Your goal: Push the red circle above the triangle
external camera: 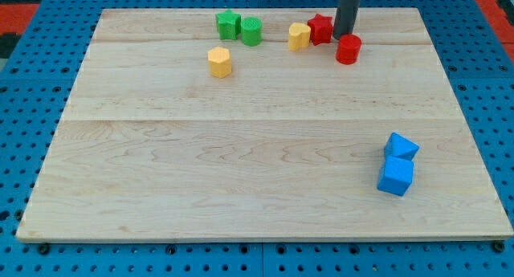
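Observation:
The red circle (348, 49) is a short red cylinder near the view's top, right of centre. My tip (344, 37) touches its top-left side, between it and a red star-shaped block (321, 28). The blue triangle (401, 146) lies far below at the view's lower right, touching a blue cube (396, 176) just beneath it. The red circle is well above the triangle and somewhat to its left.
A yellow block (299, 36) touches the red star's left side. A green star (228, 25) and a green cylinder (251, 30) sit together at top centre-left. A yellow hexagon-like block (219, 62) lies below them. The wooden board (241, 164) ends in blue pegboard all round.

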Available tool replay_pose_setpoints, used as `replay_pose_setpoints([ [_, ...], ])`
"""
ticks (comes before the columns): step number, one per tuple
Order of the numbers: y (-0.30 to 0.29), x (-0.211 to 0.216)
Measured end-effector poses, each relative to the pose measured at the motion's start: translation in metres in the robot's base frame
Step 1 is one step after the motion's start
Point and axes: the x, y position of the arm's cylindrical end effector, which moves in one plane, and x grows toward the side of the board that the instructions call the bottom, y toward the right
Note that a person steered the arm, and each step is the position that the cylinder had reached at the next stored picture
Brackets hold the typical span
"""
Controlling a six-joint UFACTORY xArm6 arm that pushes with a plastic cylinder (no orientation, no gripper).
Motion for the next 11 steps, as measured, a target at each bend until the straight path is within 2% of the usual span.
replay_pose_setpoints([
  [1,0.009,0.033],
  [2,0.014,0.099],
  [5,0.015,0.088],
  [10,0.012,0.101],
  [11,0.010,0.117],
])
